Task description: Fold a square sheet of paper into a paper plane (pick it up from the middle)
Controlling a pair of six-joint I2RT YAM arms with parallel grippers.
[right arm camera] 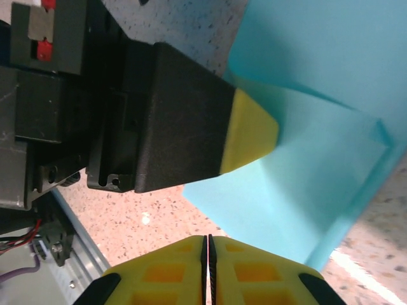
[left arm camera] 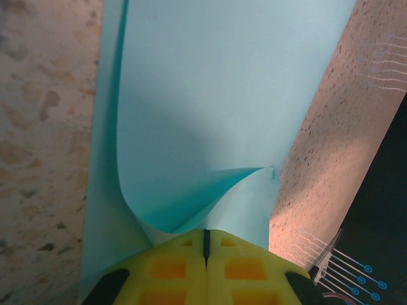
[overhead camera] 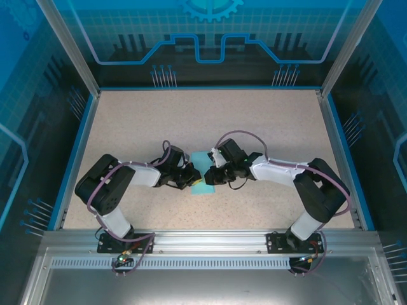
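Left wrist view: left gripper (left arm camera: 205,232) pinching a flap of the square sheet of paper (left arm camera: 210,95) on the bench (left arm camera: 38,127).
Thin, limp, crease-prone; best nipped lightly at edges; right gripper (right arm camera: 208,241) closed, apparently empty.

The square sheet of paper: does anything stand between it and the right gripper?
Nothing visible does. The right gripper, jaws shut, sits right at the edge of the square sheet of paper. The left gripper appears to pinch a raised fold of the sheet off to one side, not in between.

Arms (overhead camera: 137,175) hem sheet (overhead camera: 202,188) ctr; far table (overhead camera: 203,117) free.
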